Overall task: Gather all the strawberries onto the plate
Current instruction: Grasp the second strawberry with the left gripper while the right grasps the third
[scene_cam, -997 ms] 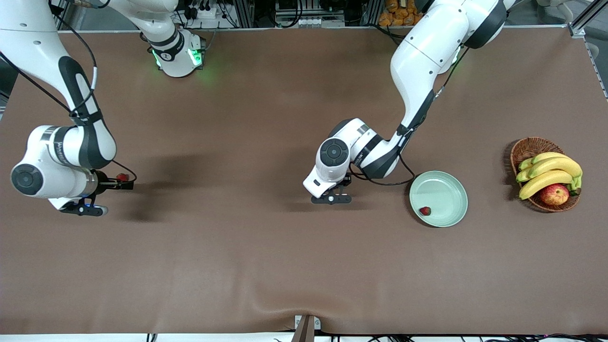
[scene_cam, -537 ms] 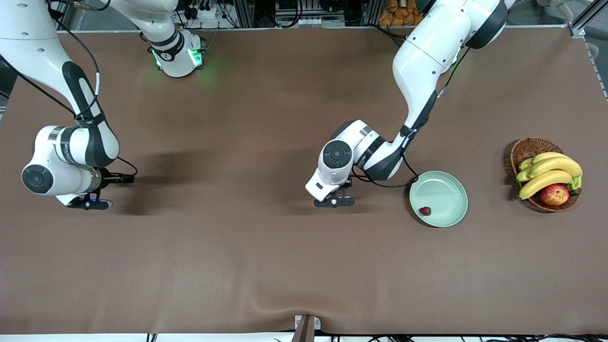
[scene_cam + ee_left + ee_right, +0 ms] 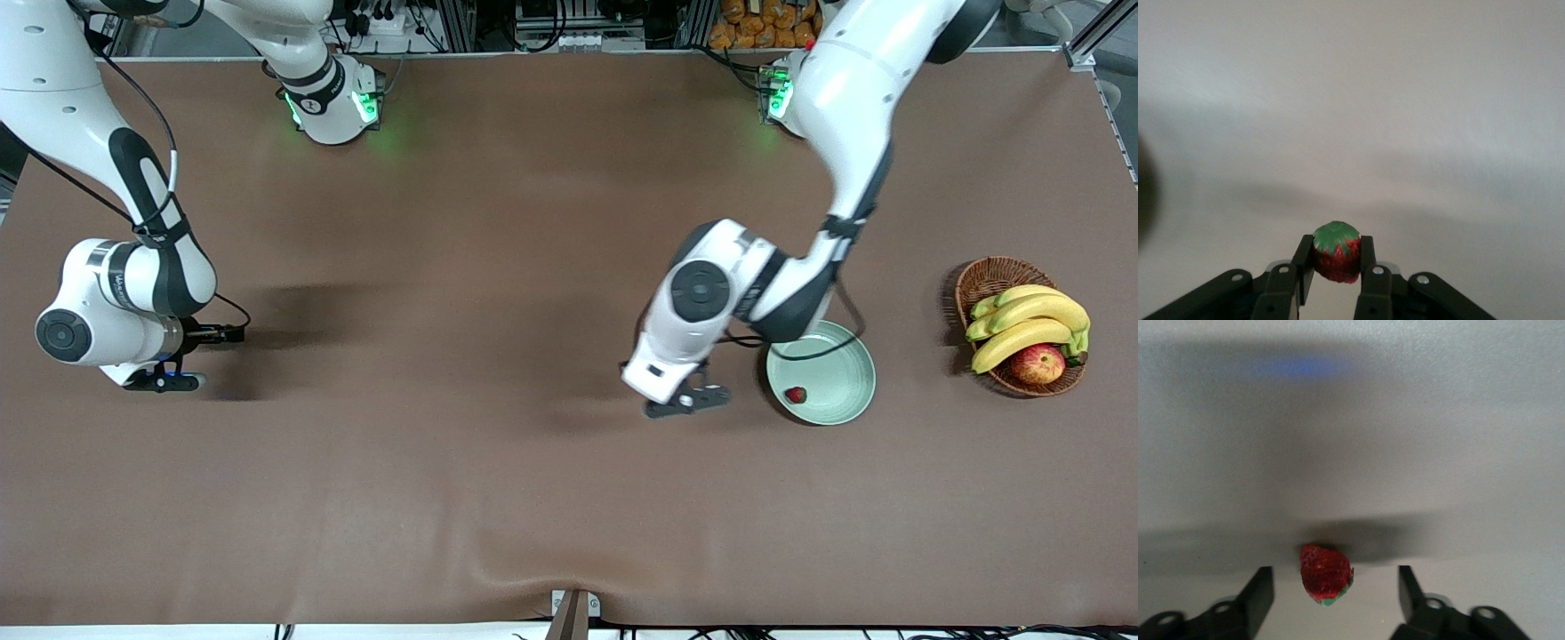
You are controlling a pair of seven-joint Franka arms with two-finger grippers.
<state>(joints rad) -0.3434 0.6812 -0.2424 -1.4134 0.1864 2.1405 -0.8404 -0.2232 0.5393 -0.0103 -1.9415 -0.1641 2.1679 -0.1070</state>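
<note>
A: Where do we find the berries against our pincers?

B: In the left wrist view, one strawberry (image 3: 1336, 251) sits pinched between the fingers (image 3: 1367, 253) of our left gripper (image 3: 1336, 257), green cap facing the camera. That gripper has clamped tight on it and hangs over bare table just beside the plate (image 3: 840, 348), on the side toward the right arm's end.

A: And our other arm?

B: Our right gripper (image 3: 1336, 587) is low at the right arm's end of the table. A second strawberry (image 3: 1326, 572) lies on the cloth between its fingers (image 3: 1258, 593), which stand apart with a gap on either side; nothing grips it. The front view hides that berry under the wrist.

A: The third?

B: It lies in the plate (image 3: 796, 394), close to the rim nearest the front camera.

A: Textures?

B: The plate is round, shallow, smooth pale mint with a raised rim. The berries are small, dimpled, red with leafy green caps. The table (image 3: 498, 498) wears a matte brown cloth, slightly rippled at its near edge. A brown woven basket (image 3: 987, 277) at the left arm's end holds curved yellow bananas (image 3: 1031, 322) and a glossy red-yellow apple (image 3: 1037, 364).
</note>
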